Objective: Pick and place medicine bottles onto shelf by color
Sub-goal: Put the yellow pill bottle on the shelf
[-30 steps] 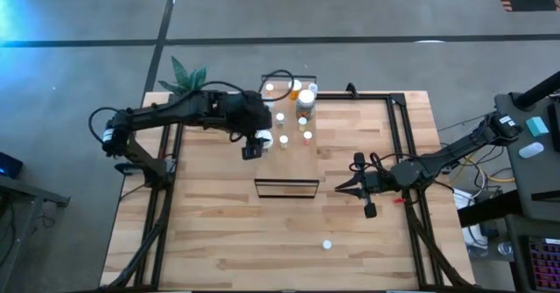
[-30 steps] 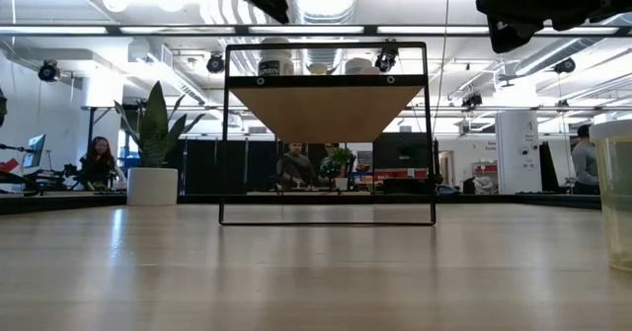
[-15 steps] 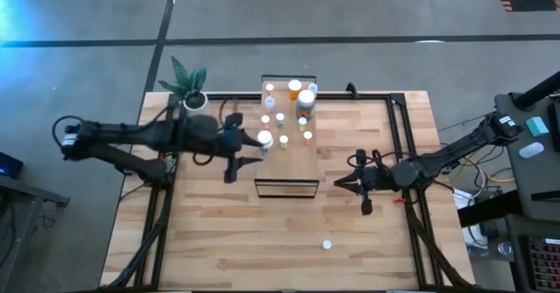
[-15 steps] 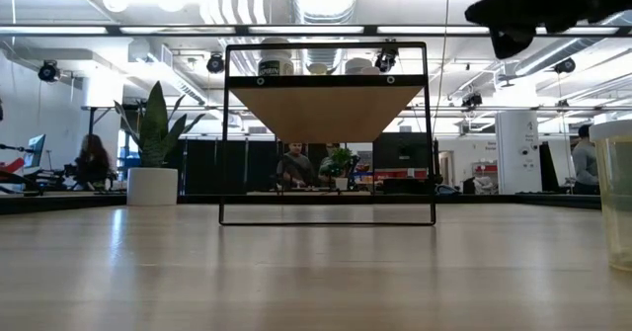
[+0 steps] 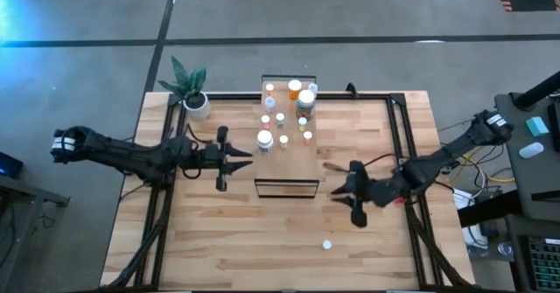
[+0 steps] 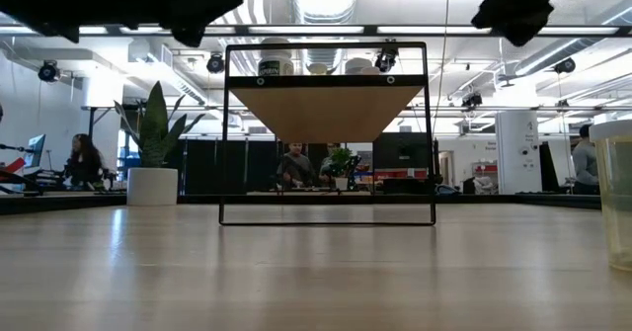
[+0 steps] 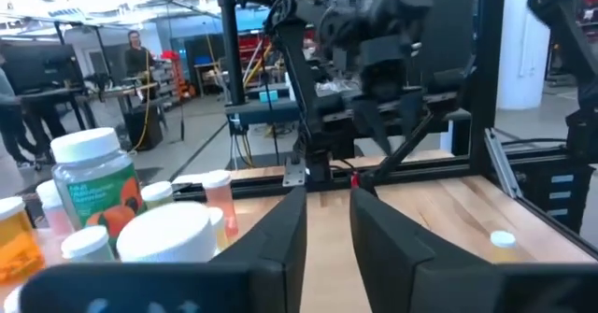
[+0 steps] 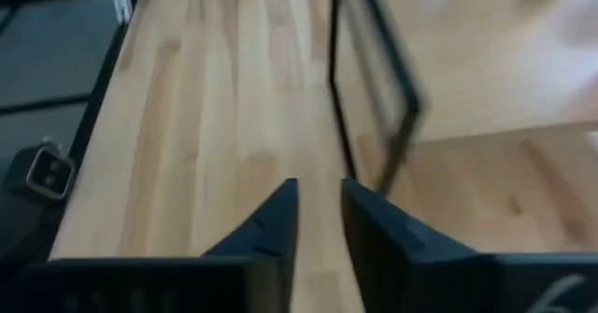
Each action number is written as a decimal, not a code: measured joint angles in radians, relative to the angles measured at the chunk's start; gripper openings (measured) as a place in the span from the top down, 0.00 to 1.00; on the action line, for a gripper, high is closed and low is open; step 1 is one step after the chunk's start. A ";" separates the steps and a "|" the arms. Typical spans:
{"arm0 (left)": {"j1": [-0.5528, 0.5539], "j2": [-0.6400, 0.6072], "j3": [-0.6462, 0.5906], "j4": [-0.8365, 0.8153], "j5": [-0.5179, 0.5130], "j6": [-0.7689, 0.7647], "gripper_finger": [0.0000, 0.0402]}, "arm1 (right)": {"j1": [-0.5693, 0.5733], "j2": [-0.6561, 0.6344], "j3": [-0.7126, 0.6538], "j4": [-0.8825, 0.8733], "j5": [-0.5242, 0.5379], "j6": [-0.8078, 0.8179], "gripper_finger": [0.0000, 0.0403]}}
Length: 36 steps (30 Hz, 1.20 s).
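Observation:
The shelf (image 5: 287, 149), a light wood top on a black frame, stands mid-table; the low view shows its end (image 6: 326, 109). Several medicine bottles (image 5: 282, 118) with white caps stand on their bases on its top, also visible in the left wrist view (image 7: 93, 177). One small bottle (image 5: 326, 244) stands alone on the table near the front edge. My left gripper (image 5: 248, 157) hangs left of the shelf and points at it, a narrow gap between its fingers holding nothing. My right gripper (image 5: 336, 191) hovers right of the shelf's near end, fingers slightly apart and holding nothing.
A potted green plant (image 5: 188, 87) stands at the table's far left corner. Black rails (image 5: 398, 136) run along the table's sides. Bare wood lies between the shelf and the near edge. People sit in the room beyond the table (image 6: 87, 161).
My left gripper has drawn back from over the shelf top toward the table's left edge; the white-capped bottle it was beside stays standing on the shelf. My right gripper has shifted a little toward the shelf's near end.

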 joint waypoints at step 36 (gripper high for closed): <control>0.002 -0.038 -0.062 0.004 -0.012 -0.053 0.91 | 0.249 0.647 0.399 -0.254 -0.081 0.213 0.45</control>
